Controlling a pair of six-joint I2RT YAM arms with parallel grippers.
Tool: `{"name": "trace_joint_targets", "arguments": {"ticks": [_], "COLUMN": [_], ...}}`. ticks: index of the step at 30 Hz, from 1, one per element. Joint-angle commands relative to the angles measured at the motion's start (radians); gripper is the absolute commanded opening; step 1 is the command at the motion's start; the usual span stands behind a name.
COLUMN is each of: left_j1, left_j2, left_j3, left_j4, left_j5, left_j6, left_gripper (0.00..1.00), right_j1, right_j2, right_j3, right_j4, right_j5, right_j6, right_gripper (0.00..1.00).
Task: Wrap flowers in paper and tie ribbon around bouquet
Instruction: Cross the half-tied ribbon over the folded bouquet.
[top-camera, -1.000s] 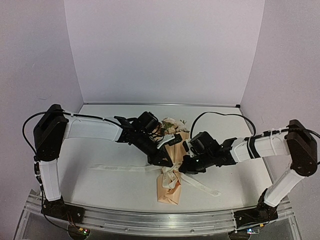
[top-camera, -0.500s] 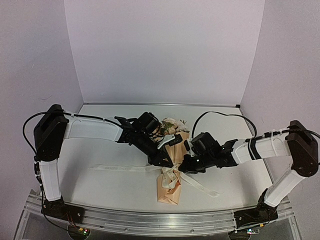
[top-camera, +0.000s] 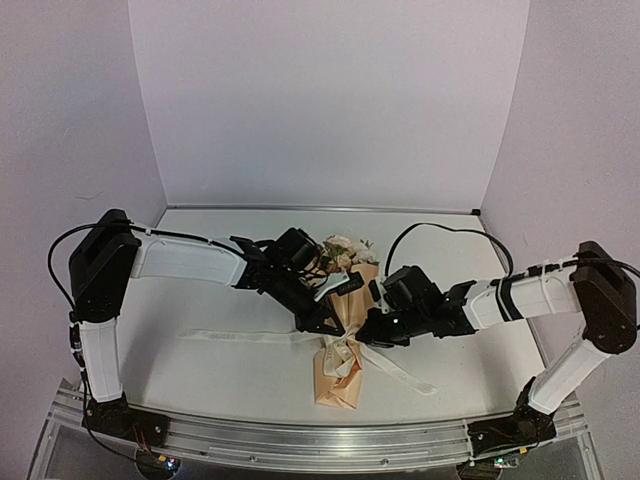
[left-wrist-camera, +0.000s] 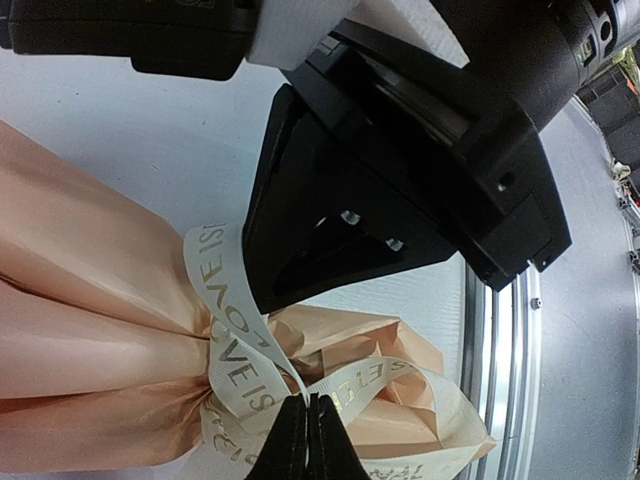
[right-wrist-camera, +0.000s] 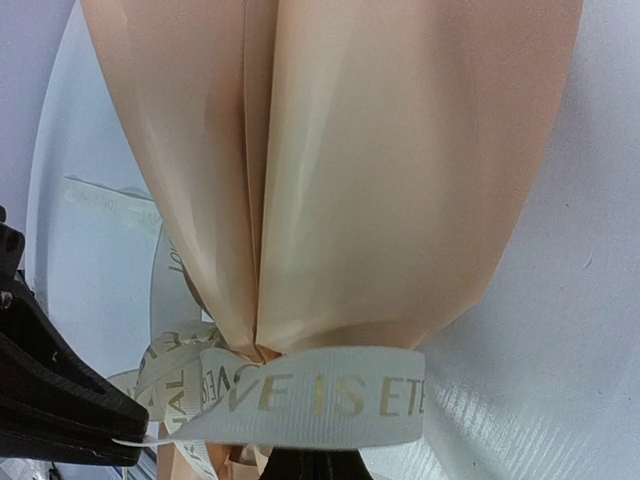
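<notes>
The bouquet (top-camera: 342, 345) lies across the middle of the table, a peach-tan paper (right-wrist-camera: 350, 180) cone with the flowers (top-camera: 345, 250) at its far end. The cream lettered ribbon (left-wrist-camera: 228, 300) is looped round the cone's narrow waist, and its tails trail left (top-camera: 230, 337) and right (top-camera: 410, 376). My left gripper (left-wrist-camera: 308, 408) is shut on a ribbon strand at the knot. My right gripper (right-wrist-camera: 315, 462) is shut at the lower edge of the ribbon band (right-wrist-camera: 320, 395), which covers its tips. In the overhead view the left gripper (top-camera: 328, 326) and right gripper (top-camera: 370, 335) flank the waist closely.
A metal rail (top-camera: 300, 440) runs along the table's near edge, also seen in the left wrist view as a rail (left-wrist-camera: 490, 330). Lilac walls close in the back and sides. The right gripper's black body (left-wrist-camera: 400, 190) hangs just above the knot.
My left gripper's jaws have closed onto the ribbon strand. The right arm has barely moved. The bouquet has stayed where it was.
</notes>
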Motion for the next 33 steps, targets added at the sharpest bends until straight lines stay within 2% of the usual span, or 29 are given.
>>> {"name": "trace_joint_targets", "arguments": {"ticks": [1, 15, 22, 33], "left_j1": [-0.007, -0.007, -0.007, -0.007], "left_j2": [-0.008, -0.043, -0.066, -0.060], "left_j3": [-0.009, -0.035, -0.061, -0.083], "left_j4": [0.042, 0.110, 0.169, 0.176], "left_j5": [0.031, 0.041, 0.025, 0.013], "left_j6": [0.003, 0.006, -0.019, -0.052], "left_gripper": [0.01, 0.00, 0.00, 0.01], "right_j1": [-0.003, -0.002, -0.003, -0.003], "right_j2": [-0.032, -0.014, 0.033, 0.135], "right_j3": [-0.020, -0.057, -0.095, -0.144], "right_j4": [0.057, 0.246, 0.409, 0.664], "right_j5": [0.018, -0.014, -0.007, 0.031], "right_j6": [0.007, -0.038, -0.051, -0.106], "right_gripper": [0.00, 0.00, 0.00, 0.00]}}
